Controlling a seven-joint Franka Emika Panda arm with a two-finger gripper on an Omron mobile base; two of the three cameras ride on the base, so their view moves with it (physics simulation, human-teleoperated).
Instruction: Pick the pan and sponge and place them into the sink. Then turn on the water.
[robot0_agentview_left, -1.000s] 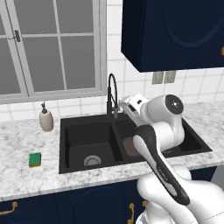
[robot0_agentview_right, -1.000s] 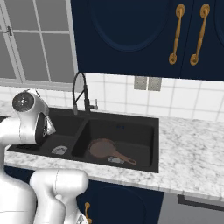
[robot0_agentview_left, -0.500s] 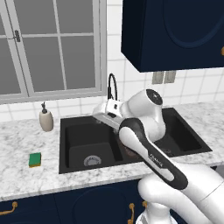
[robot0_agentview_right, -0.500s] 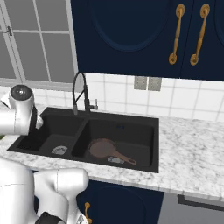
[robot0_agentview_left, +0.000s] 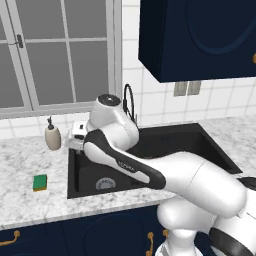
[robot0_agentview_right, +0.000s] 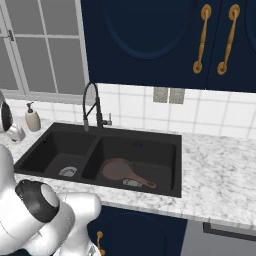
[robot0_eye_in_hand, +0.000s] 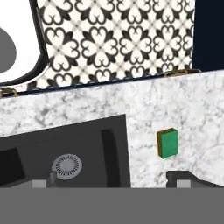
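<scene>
While the small rectangular green-topped, yellow-based sponge lies flat on the speckled white marble counter left of the matte black double-basin sink, well apart from its rim, the white arm's two-finger gripper is held above the left basin's edge; its jaws are parted, and nothing is seen between the tips. The round copper-coloured frying pan is already seated in the right basin. A miss is judged possible if the descent is off-centre, since the low sponge could be nudged along the counter. The beige soap dispenser bottle nearby could be clipped by a wide swing. Counted: one sponge, one pan, one bottle, one black gooseneck faucet, two basins, two drains.
</scene>
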